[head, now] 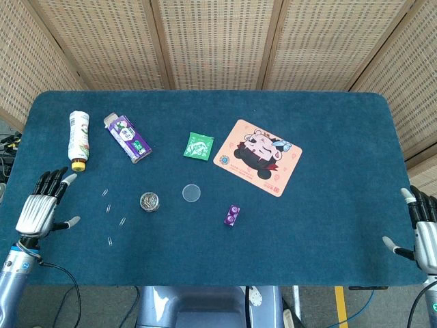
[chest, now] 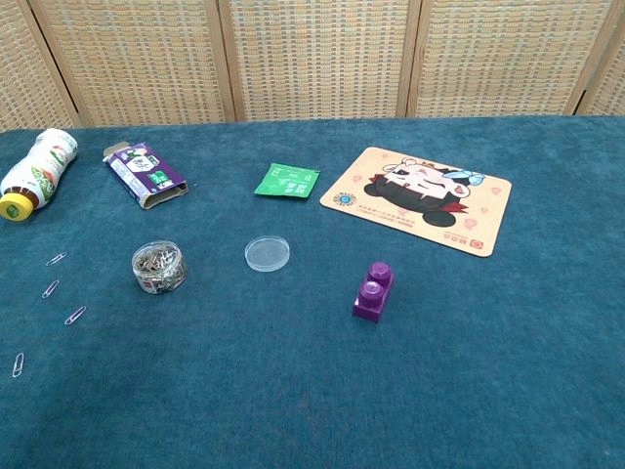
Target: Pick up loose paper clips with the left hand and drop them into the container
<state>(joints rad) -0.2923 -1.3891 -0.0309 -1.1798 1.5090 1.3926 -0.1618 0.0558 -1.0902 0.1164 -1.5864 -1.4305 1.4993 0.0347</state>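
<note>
Several loose paper clips lie on the blue cloth at the left: one (head: 104, 193) (chest: 56, 259), one (head: 108, 207) (chest: 50, 289), one (head: 121, 221) (chest: 75, 316) and one (head: 109, 240) (chest: 18, 364). To their right stands a small round clear container (head: 149, 201) (chest: 159, 267), open and full of clips. Its clear lid (head: 192, 193) (chest: 267, 254) lies flat further right. My left hand (head: 42, 208) hovers open at the table's left edge, fingers spread, left of the clips and apart from them. My right hand (head: 423, 229) hovers open at the right edge. Neither hand shows in the chest view.
A bottle with a yellow cap (head: 80, 139) (chest: 32, 176) lies at the far left. A purple carton (head: 128, 137) (chest: 145, 175), a green packet (head: 198, 145) (chest: 287, 181), a cartoon mat (head: 258, 156) (chest: 422, 198) and a purple block (head: 231, 215) (chest: 373, 290) are spread across the table (head: 328, 225).
</note>
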